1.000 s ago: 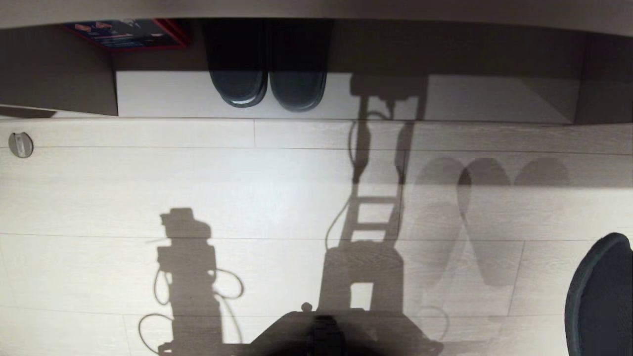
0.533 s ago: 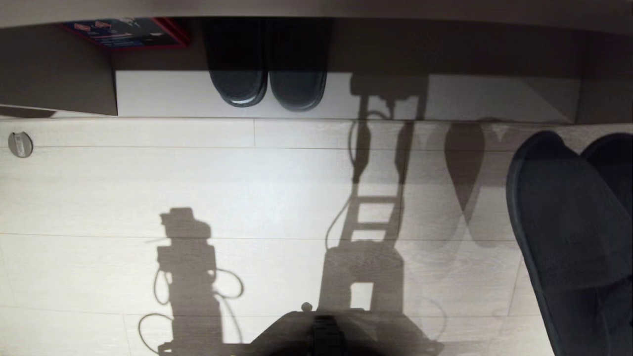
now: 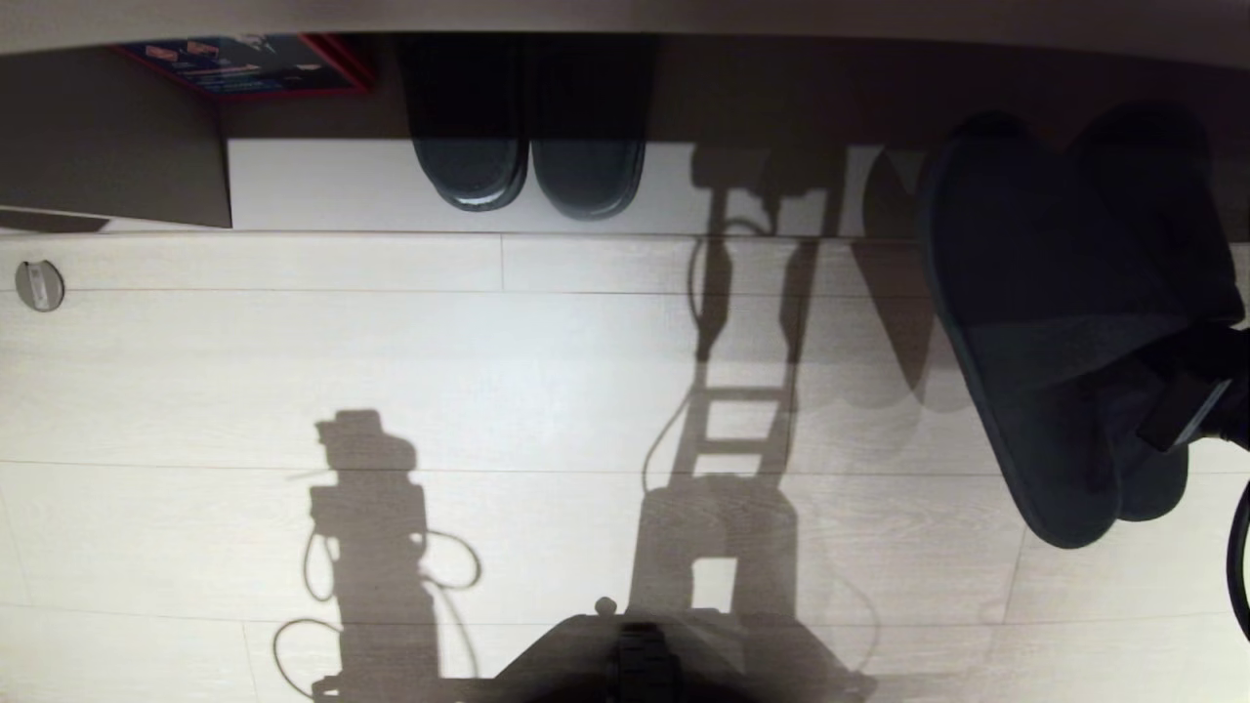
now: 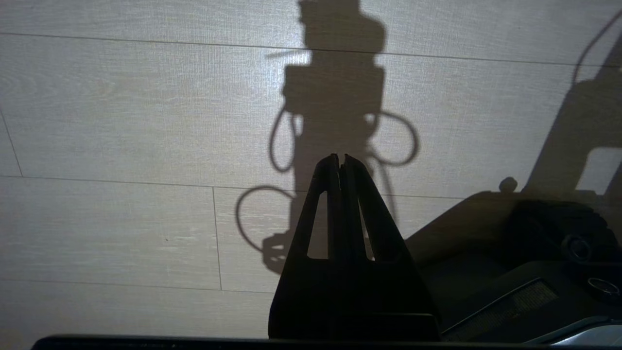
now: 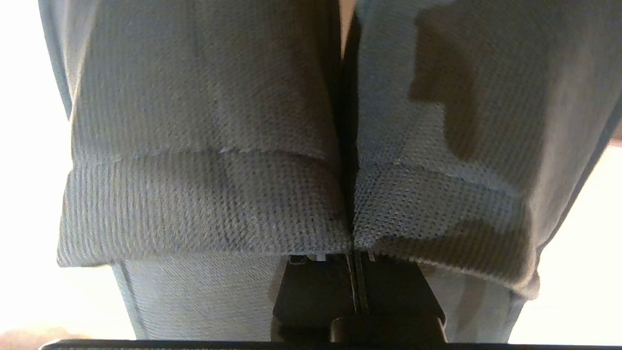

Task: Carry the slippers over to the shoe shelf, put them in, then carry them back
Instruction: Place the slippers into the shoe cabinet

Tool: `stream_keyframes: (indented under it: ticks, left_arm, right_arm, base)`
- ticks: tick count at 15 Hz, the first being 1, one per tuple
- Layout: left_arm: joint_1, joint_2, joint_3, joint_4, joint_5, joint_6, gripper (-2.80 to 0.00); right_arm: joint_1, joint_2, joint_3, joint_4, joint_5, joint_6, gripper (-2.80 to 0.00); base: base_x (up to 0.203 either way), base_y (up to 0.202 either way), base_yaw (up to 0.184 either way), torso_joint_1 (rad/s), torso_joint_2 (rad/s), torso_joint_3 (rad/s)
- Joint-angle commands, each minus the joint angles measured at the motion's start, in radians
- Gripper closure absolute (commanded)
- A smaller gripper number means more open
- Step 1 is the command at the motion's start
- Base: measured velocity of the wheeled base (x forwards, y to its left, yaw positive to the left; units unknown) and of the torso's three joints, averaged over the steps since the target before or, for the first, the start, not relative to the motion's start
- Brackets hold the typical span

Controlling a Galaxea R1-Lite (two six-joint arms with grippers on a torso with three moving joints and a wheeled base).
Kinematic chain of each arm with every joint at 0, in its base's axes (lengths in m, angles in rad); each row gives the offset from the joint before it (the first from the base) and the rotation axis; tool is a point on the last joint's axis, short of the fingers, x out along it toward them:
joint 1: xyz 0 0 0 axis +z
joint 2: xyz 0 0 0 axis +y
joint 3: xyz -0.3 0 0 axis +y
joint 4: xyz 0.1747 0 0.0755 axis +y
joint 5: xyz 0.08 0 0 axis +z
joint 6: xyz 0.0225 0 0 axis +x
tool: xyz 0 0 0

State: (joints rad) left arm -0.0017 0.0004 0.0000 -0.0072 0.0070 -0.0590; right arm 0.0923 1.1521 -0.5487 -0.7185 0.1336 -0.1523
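Note:
The slippers, a dark pair with wide black bands, hang side by side above the floor at the right of the head view. Their toes reach over the front edge of the shoe shelf. My right gripper holds them from the heel side. In the right wrist view its fingers are shut on the inner edges of the two knitted bands. The left gripper hangs shut and empty over the pale floor, outside the head view.
Another dark pair of slippers with paler tips sits in the shelf, left of centre. A red box lies further left, behind an upright divider. A round metal fitting sits in the floor. My base is at the bottom.
The right gripper has swung down and forward from the lower right, carrying the slippers from the picture's edge to the front of the shelf. The left arm and the camera have stayed still.

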Motion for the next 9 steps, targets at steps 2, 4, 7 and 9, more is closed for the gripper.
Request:
stream_keyframes:
  ticks: [2,4,7,9]
  left_arm:
    - [0.000,-0.002,0.000,0.000,0.001,-0.001,0.00]
    - [0.000,0.000,0.000,0.001,0.001,0.001,0.00]
    - [0.000,-0.001,0.000,0.001,0.001,-0.001,0.00]
    - [0.000,-0.002,0.000,0.001,0.001,-0.001,0.00]
  right_arm:
    - [0.013,0.110,-0.021,-0.077,0.002,-0.002,0.00]
    - [0.035,0.177,-0.036,-0.171,-0.005,-0.011,0.00]
    - [0.090,0.222,-0.093,-0.184,-0.021,-0.018,0.00]
    - [0.096,0.269,-0.108,-0.187,-0.049,-0.019,0.00]
  base:
    - [0.000,0.000,0.000,0.000,0.00,0.000]
    - [0.000,0.000,0.000,0.000,0.00,0.000]
    - [0.000,0.000,0.000,0.000,0.00,0.000]
    - [0.000,0.000,0.000,0.000,0.00,0.000]
